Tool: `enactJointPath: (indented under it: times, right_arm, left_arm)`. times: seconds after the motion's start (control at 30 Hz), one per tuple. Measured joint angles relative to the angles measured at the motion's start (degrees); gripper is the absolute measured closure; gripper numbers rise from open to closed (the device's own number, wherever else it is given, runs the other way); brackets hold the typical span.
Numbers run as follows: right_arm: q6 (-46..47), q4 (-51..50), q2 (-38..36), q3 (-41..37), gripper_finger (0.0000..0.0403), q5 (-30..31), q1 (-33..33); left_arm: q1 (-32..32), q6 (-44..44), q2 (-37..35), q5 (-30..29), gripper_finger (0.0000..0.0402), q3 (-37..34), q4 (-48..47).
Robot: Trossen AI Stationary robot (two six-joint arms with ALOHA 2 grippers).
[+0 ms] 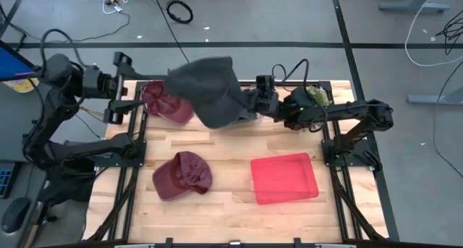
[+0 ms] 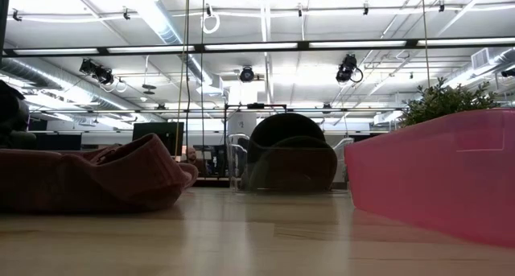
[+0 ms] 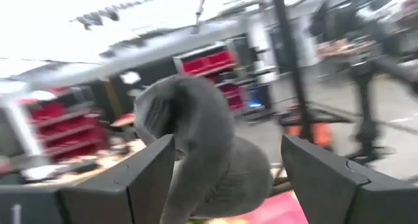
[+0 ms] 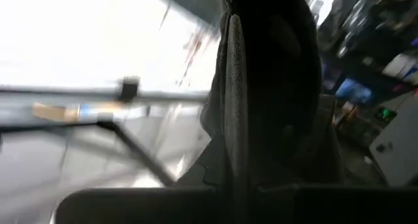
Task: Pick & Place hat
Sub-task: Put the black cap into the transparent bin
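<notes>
A grey hat (image 1: 210, 89) is held aloft at upper centre of the high view, grasped by the right tool (image 1: 249, 103). The left tool (image 1: 119, 89) is spread, released, at upper left.

The floor (image 1: 275, 16) is gray with dark lines, and cables (image 1: 179, 11) lie on it near the top of the frame. Long ceiling lights (image 2: 257, 47) shine across the top. Red bins (image 3: 209, 57) sit on shelves.
</notes>
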Motion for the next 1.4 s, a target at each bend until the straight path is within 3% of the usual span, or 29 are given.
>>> enactJointPath:
  times: [0.1,0.33,0.5,0.63,0.83,1.03,1.2,1.4]
  right_arm:
    - [3.06,0.58,-0.02,0.00,0.0398,7.93,0.35]
    - [12.37,0.62,-0.02,0.00,0.0398,22.96,1.08]
    - [13.58,0.67,-0.02,0.00,0.0397,30.10,1.46]
    - [13.35,0.75,-0.02,0.00,0.0397,31.98,1.41]
    - [12.04,0.69,-0.02,0.00,0.0396,34.23,1.37]
    - [10.55,0.23,0.00,0.00,0.0396,35.93,1.37]
    - [10.54,0.49,0.00,0.00,0.0396,37.60,1.37]
    - [10.62,0.75,0.02,0.00,0.0396,37.95,1.37]
  left_arm:
    - [-0.02,2.63,-0.62,-3.00,0.0118,0.00,-0.35]
    - [-0.13,8.33,0.29,-2.80,0.0118,0.00,-1.12]
    - [-3.14,16.43,3.42,-2.87,0.0118,-0.02,-2.28]
    - [-7.26,21.39,7.13,-6.37,0.0118,-0.02,-2.08]
    - [-13.51,25.84,13.23,-15.48,0.0118,-0.02,0.04]
    - [-20.30,30.81,16.98,-30.68,0.0118,-0.04,3.34]
    - [-25.96,37.55,18.88,-38.92,0.0118,-0.04,3.40]
    - [-32.25,45.10,22.13,-55.31,0.0118,-0.04,9.83]
